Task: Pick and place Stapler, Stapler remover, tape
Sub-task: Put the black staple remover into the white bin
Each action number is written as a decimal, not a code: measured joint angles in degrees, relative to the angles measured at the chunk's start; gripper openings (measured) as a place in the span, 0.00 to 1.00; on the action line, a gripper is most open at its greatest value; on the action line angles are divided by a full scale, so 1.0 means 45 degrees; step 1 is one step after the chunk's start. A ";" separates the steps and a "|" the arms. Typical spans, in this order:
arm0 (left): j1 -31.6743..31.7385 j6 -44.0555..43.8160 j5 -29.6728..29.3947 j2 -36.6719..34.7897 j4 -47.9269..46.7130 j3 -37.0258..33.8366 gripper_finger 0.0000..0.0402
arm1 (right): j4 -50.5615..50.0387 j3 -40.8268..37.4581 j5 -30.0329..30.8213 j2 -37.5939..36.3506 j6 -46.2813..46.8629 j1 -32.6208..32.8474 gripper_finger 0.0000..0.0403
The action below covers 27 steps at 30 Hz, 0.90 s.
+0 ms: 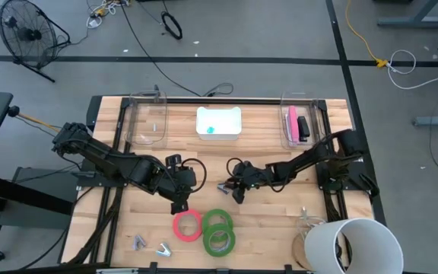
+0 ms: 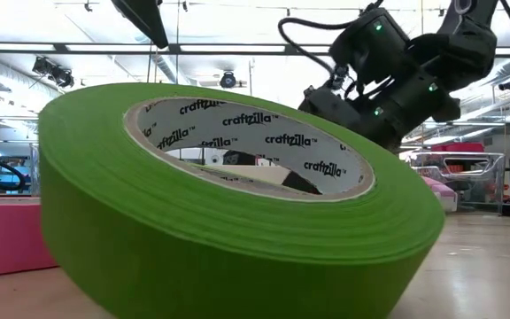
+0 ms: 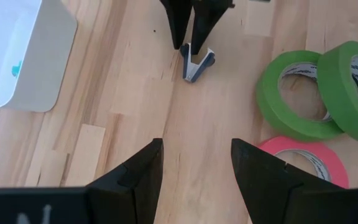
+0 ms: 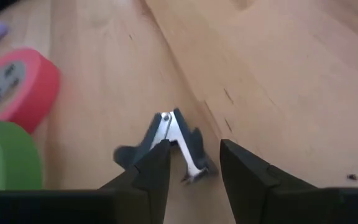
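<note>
Two arms meet near the middle of the desk (image 1: 280,209), and the main risk lies between them. Both reach inward and stand close, so a swing by either could knock the other.

Next in size are the three tape rolls at the front of the desk: two green rolls (image 1: 218,230), one leaning on the other, and a pink roll (image 1: 188,225) touching them. The left end effector (image 1: 181,204) hovers well above and slightly behind the pink roll with its fingers spread and nothing between them. If it drops off-centre, it may push the pink roll into the green pair and topple the leaning one.

Smallest is the staple remover (image 4: 173,145), lying on the bare wood just beside the right end effector (image 4: 194,163). That end effector is open, its fingertips low at either side of the remover's blue body, not yet pinching it. The remover is light and springy, with splayed metal claws, so I judge a closing finger could catch one wing only and flick it away or spin it on the smooth wood. Pressing too low could also scrape the fingertips along the desk.
</note>
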 joint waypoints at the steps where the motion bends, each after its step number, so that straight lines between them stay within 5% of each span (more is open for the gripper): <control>1: 0.0000 0.0000 0.0000 0.0000 0.0019 0.0000 0.48 | -0.0009 0.0049 -0.0045 0.0128 -0.0029 -0.0025 0.35; 6: 0.0000 0.0001 0.0000 0.0000 0.0026 0.0000 0.48 | -0.0042 0.0326 -0.0196 0.0556 -0.0025 -0.0103 0.32; 11: 0.0000 0.0017 0.0000 0.0000 0.0038 -0.0005 0.48 | 0.0040 0.0568 -0.0592 0.0720 0.0100 -0.0200 0.08; 27: 0.0000 0.0007 0.0005 0.0017 0.0107 -0.0131 0.48 | -0.0475 0.1057 -0.1010 0.0200 -0.0008 -0.0788 0.08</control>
